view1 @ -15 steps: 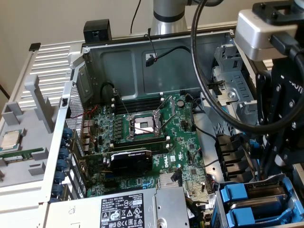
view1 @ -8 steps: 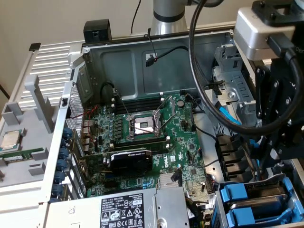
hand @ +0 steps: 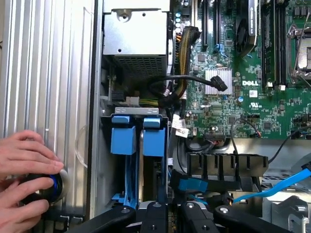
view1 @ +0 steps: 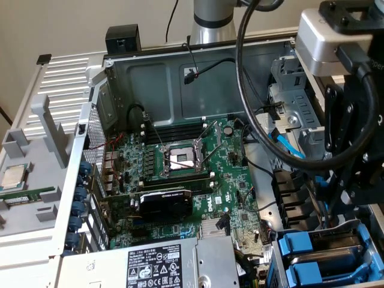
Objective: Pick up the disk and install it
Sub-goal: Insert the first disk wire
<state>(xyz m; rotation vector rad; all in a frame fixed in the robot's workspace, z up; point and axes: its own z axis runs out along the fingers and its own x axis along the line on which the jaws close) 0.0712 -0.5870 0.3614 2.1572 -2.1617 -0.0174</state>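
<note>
The disk (hand: 154, 140) is seated in the drive bay (hand: 106, 165) beside a second blue carrier (hand: 123, 140); the gripper (hand: 170, 216) is held just above it, fingers pressed together

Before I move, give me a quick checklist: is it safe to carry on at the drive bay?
1. End effector shut: ok.
2. Disk held in it: no.
3. Person's hands out of the work area: not ok, they are on a knob on the ribbed panel.
4. Two blue carriers upright, side by side: ok.
5. Blue cable apart from the carriers: ok.
</note>
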